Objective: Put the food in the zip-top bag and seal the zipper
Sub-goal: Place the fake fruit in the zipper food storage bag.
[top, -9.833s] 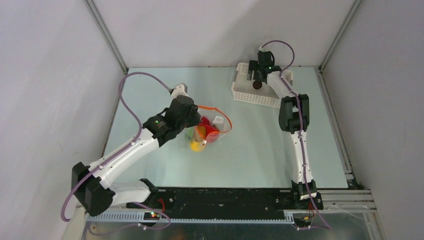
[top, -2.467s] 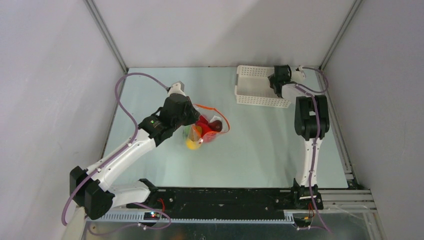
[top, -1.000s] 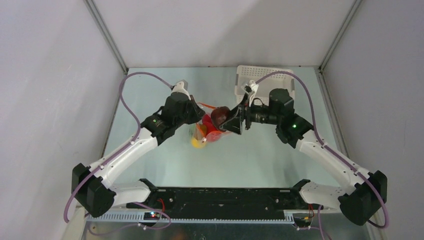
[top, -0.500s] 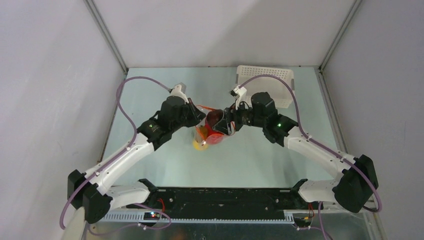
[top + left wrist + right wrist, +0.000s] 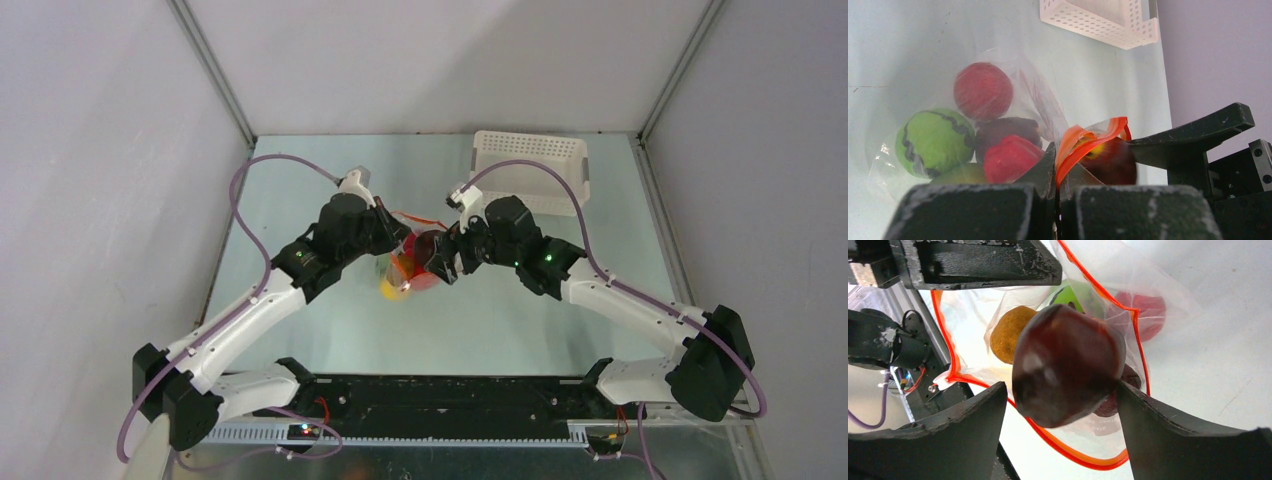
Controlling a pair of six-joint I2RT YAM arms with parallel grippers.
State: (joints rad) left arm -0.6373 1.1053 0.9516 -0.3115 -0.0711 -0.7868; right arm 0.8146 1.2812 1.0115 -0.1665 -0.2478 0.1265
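A white perforated basket [image 5: 530, 142] stands at the far right of the pale green table [image 5: 480, 330].

A: Walls?
B: Plain grey-lilac, 3 sides: back wall [image 5: 440, 60], left wall [image 5: 100, 200], right wall [image 5: 770, 200]. Alu frame posts run down to the 2 far corners of the tabletop, left post [image 5: 212, 72] and right post [image 5: 678, 70].
A: Surface?
B: Pale mint tabletop [image 5: 500, 330], matte w/ a slight sheen. Black rail [image 5: 450, 395] along its near edge, white slotted cable duct [image 5: 450, 432] just outside that, on the cam side.
A: Light?
B: Soft and even; shadows faint.
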